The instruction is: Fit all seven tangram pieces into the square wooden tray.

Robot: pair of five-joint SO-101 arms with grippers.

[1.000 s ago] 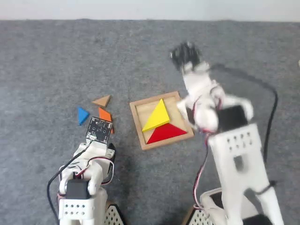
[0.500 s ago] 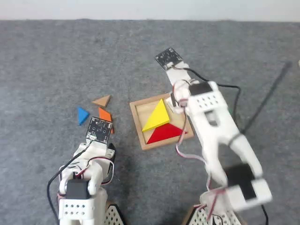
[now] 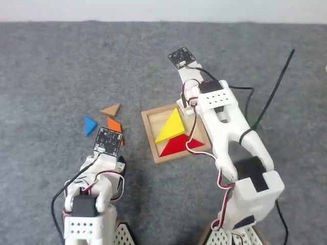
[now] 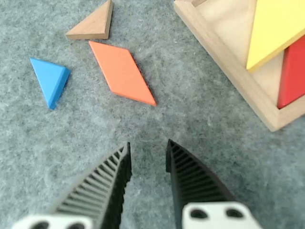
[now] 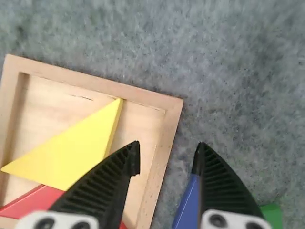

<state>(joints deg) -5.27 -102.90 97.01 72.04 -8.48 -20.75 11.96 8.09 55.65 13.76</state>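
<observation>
The square wooden tray [image 3: 153,137] lies mid-table with a yellow triangle [image 3: 171,127] and a red triangle [image 3: 179,145] in it. Left of it on the carpet lie an orange parallelogram [image 3: 114,124], a blue triangle [image 3: 90,125] and a wood-coloured triangle [image 3: 111,109]. My left gripper [image 4: 147,152] stands open over bare carpet, just short of the orange parallelogram [image 4: 121,72]. My right gripper [image 5: 167,150] is open above the tray's rim [image 5: 169,121] near a corner. A dark blue piece [image 5: 187,210] lies outside the tray by one finger, with a green piece [image 5: 271,214] beyond it.
Grey carpet covers the whole table. The right arm [image 3: 225,127] stretches across the tray's right side and hides part of it. A black cable [image 3: 273,92] rises to the right of that arm. Open carpet lies beyond the tray.
The right arm has come down over the tray's right side, its gripper now above the rim near a corner. The left arm and the loose pieces have not moved.
</observation>
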